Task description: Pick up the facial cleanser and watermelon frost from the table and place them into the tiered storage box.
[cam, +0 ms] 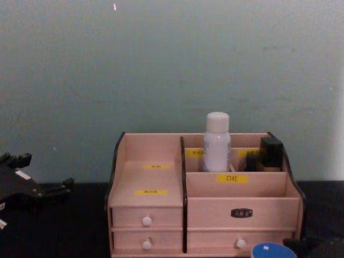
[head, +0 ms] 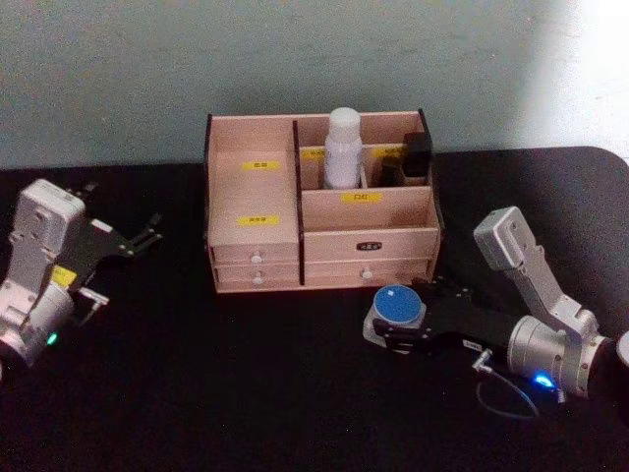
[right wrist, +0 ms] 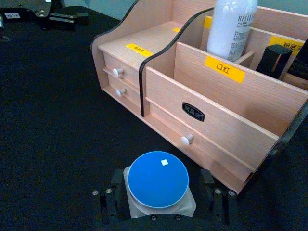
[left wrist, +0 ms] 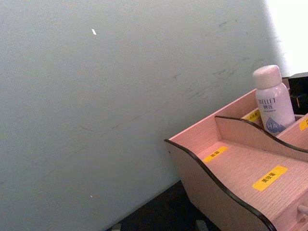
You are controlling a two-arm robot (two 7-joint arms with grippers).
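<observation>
Head view: The organiser (head: pixel 256 236) stands at the back centre of the black table (head: pixel 246 374). A white bottle (head: pixel 343 147) stands upright in its rear middle compartment, and a dark item (head: pixel 415 157) stands in the rear right compartment. The right gripper (head: pixel 405 317) lies low just in front of the organiser's right-hand drawers, open around a blue-lidded jar (head: pixel 397 303). Whether the jar rests on the table or is raised cannot be told. The left gripper (head: pixel 152 233) sits at the table's left side, well apart from the organiser.

Left wrist view: The organiser (left wrist: pixel 231 163) is seen from its left end, with the white bottle (left wrist: pixel 273 101) upright behind the curved divider. Only the tips of the left gripper's fingers (left wrist: pixel 199 224) show. They stand wide apart with nothing between them.

Right wrist view: The right gripper (right wrist: pixel 161 195) has one of its fingers (right wrist: pixel 118 192) on each side of the jar (right wrist: pixel 158 179), not yet closed on its pale body. The blue lid faces up. The jar is near the lower right drawer of the organiser (right wrist: pixel 216 120) and does not touch it. The bottle (right wrist: pixel 231 29) and the dark item (right wrist: pixel 274 60) stand behind.

Chest view: The jar's lid (cam: pixel 267 250) shows low in front of the organiser (cam: pixel 150 199). The left gripper (cam: pixel 62 188) is to the left.
</observation>
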